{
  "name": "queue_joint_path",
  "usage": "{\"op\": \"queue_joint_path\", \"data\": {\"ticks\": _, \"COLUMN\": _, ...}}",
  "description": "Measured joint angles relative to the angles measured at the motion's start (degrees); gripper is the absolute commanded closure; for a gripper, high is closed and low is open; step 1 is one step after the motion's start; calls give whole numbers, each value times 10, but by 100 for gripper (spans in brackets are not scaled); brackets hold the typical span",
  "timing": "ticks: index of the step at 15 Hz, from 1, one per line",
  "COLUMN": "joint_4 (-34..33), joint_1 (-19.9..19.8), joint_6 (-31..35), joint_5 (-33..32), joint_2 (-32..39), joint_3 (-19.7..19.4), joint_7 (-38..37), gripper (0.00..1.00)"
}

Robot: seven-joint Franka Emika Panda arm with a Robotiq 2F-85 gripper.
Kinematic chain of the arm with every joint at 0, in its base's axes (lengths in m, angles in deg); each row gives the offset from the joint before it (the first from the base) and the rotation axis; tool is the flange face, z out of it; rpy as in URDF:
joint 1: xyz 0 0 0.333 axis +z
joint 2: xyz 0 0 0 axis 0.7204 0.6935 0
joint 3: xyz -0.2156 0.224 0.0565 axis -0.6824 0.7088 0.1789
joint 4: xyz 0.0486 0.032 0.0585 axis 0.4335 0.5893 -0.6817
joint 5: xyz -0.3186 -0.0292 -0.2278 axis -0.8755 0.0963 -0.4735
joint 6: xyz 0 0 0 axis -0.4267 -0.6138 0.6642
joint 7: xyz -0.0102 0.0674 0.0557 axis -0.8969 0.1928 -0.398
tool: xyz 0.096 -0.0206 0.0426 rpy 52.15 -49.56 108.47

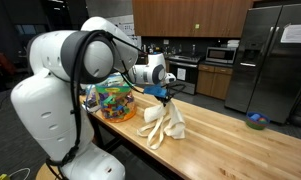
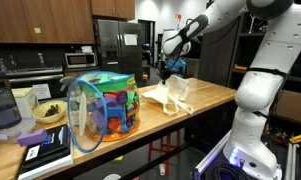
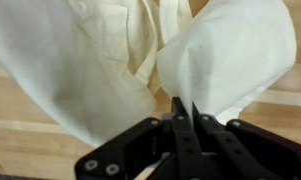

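Gripper (image 1: 166,95) pinched shut on top fold of cream cloth (image 1: 165,122), lower end draped on wood surface (image 1: 225,135) near colourful toy bin (image 1: 115,102); you'd do best lifting slow & straight, no swing, so fold can't slip.

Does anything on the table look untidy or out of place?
The cream cloth lies crumpled, not flat: the shut gripper pinches one part up, the rest drapes on the table. Nothing looks spilled or broken.
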Motion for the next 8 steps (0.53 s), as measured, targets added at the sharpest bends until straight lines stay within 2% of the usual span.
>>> {"op": "queue_joint_path", "data": {"ticks": 4, "joint_4": -127, "joint_1": -2, "joint_6": 34, "joint_5": 32, "joint_2": 84, "joint_3": -8, "joint_7": 97, "gripper": 99}}
{"op": "queue_joint_path", "data": {"ticks": 8, "joint_4": -263, "joint_1": -26, "joint_6": 42, "joint_5": 55, "joint_2": 179, "joint_3": -24, "joint_7": 180, "gripper": 99}}
